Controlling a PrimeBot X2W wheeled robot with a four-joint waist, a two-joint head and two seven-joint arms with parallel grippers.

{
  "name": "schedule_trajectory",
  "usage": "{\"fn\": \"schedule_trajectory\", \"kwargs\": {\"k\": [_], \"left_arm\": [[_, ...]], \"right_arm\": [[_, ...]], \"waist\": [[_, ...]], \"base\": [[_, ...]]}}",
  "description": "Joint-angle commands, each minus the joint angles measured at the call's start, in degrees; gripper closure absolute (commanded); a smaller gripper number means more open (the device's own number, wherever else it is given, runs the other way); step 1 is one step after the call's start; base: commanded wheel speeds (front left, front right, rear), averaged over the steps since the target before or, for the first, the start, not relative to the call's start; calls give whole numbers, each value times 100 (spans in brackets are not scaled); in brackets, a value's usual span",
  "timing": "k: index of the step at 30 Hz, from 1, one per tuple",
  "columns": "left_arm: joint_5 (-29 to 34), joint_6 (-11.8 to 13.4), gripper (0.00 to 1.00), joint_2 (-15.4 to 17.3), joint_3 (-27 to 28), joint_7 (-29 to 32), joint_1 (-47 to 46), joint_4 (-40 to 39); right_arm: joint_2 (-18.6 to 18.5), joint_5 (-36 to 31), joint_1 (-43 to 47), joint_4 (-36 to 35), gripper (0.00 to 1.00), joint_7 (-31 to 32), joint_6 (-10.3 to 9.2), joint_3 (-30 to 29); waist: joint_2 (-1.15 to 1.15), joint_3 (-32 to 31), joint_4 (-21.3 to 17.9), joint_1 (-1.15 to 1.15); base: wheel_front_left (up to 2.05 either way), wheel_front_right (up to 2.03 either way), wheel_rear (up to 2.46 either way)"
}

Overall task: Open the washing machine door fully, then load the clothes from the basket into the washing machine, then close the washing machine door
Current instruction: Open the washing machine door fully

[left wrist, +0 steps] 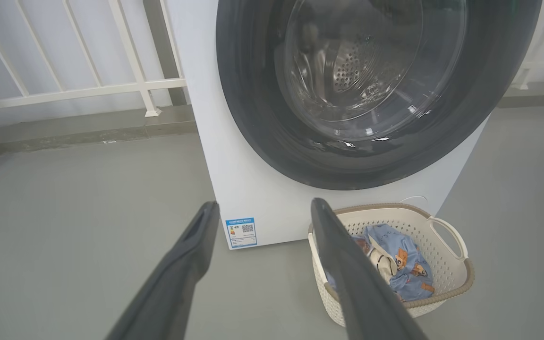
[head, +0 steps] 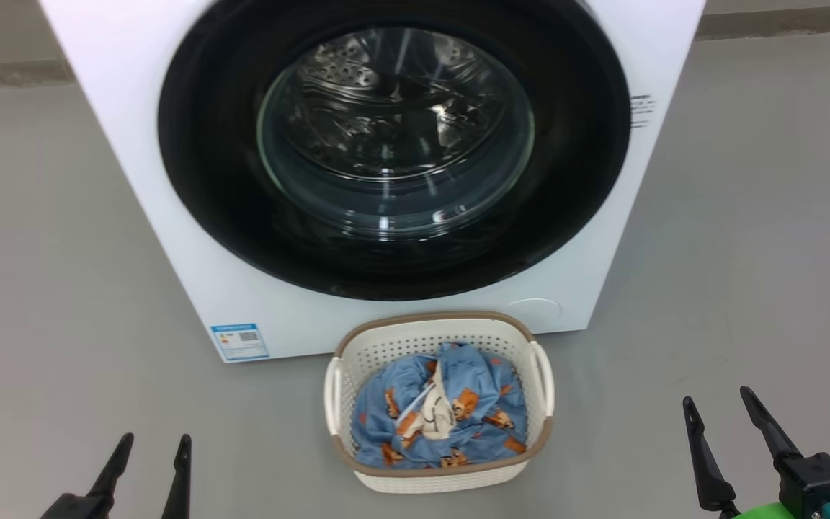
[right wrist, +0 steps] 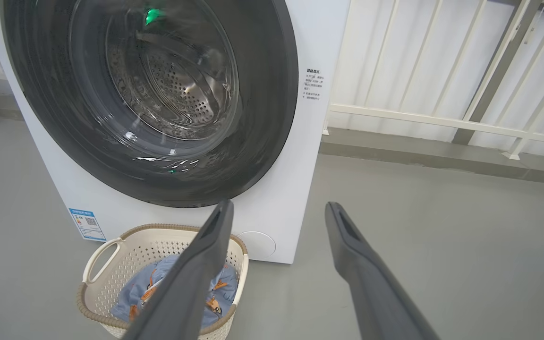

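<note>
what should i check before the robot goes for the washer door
1. The washing machine door is closed and ready to pull: ok.
2. The left gripper is open and empty: ok.
3. The right gripper is open and empty: ok.
4. The clothes lie fully inside the basket: ok.
5. The basket is out of the door's swing: cannot tell; it stands close below the door.
6. Which side the door swings from: cannot tell.

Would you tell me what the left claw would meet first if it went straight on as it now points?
Most likely the left claw would meet the white front of the washing machine, just above the blue label, though depth is unclear.
</note>
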Motion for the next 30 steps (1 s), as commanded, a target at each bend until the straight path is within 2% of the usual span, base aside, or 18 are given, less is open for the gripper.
{"fn": "schedule_trajectory", "kwargs": {"k": [1,16,30], "left_arm": [[2,-8,0,87,193,-59,-179,-166],[-220,-8,0,36,139,-59,-204,-181],[-271,-8,0,52,133,-59,-206,-147]], "right_arm": [[-63,-14,-55,-145,0,-69,9,137],[-35,14,-57,-129,0,-69,9,153],[-22,52,-95,-154,0,-69,9,146]], "waist": [[0,12,-2,0],[0,96,17,0],[0,110,-13,0]], "base": [[113,113,-227],[111,111,-222],[23,23,-46]]}}
